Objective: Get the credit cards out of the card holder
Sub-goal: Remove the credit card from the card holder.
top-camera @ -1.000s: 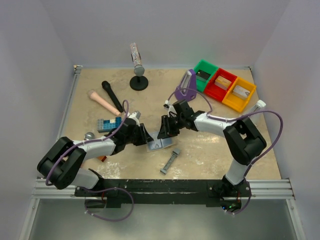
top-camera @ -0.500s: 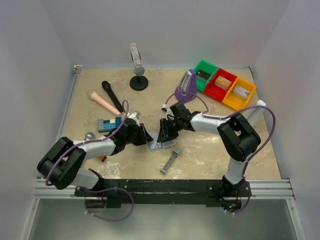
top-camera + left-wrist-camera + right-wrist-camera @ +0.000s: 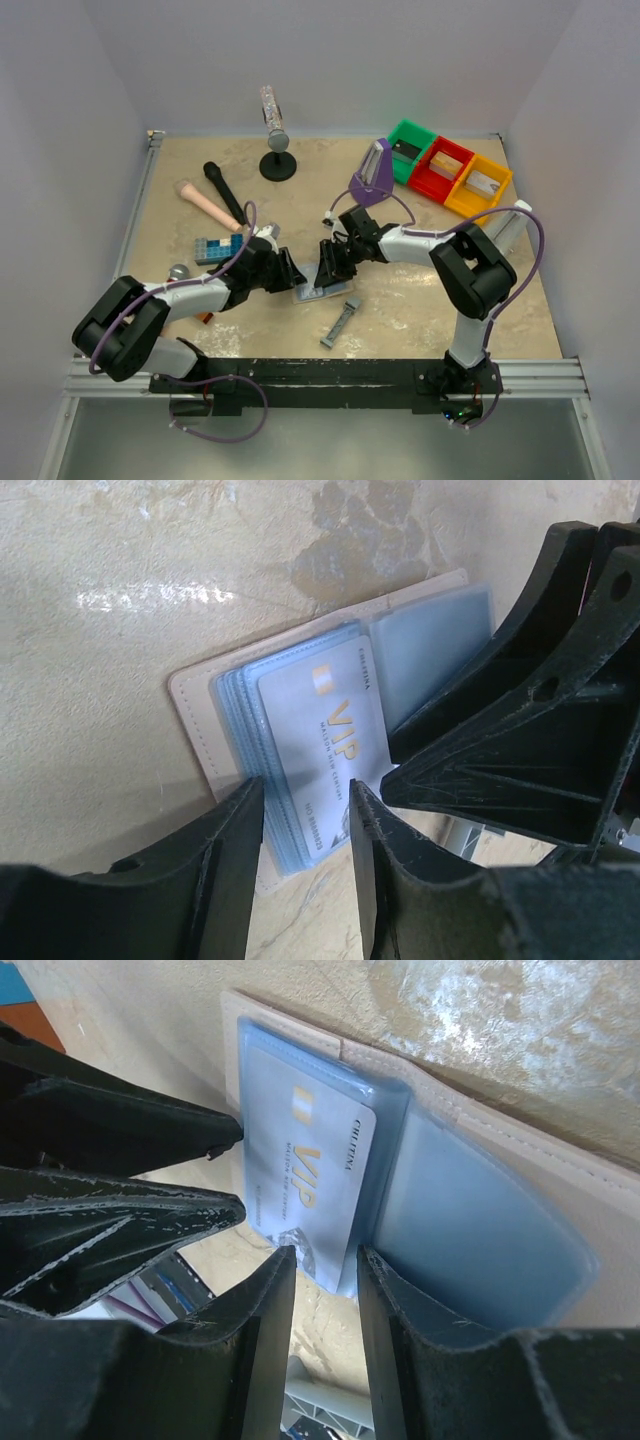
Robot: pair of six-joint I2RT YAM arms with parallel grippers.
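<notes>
The card holder [image 3: 318, 292] lies open on the table between my two grippers, pale blue-grey inside with a tan rim [image 3: 195, 715]. A silver-grey credit card [image 3: 325, 730] printed "VIP" sticks partly out of its left-half pockets; it also shows in the right wrist view [image 3: 305, 1175]. The two black cards are hidden. My left gripper [image 3: 305, 825] is open, its fingers either side of the card's protruding end. My right gripper [image 3: 325, 1275] is open over the fold beside the card's corner, close against the left gripper. The right half pocket [image 3: 470, 1230] looks empty.
A narrow grey metal bar [image 3: 341, 322] lies just in front of the wallet. A blue studded brick [image 3: 217, 248], a black marker [image 3: 224, 192] and a peach stick [image 3: 208, 204] lie to the left. Green, red and yellow bins [image 3: 448, 175] and a purple stand [image 3: 371, 178] are at the back right.
The right arm's elbow has swung left and its gripper has closed in on the wallet. The left gripper has hardly moved.
</notes>
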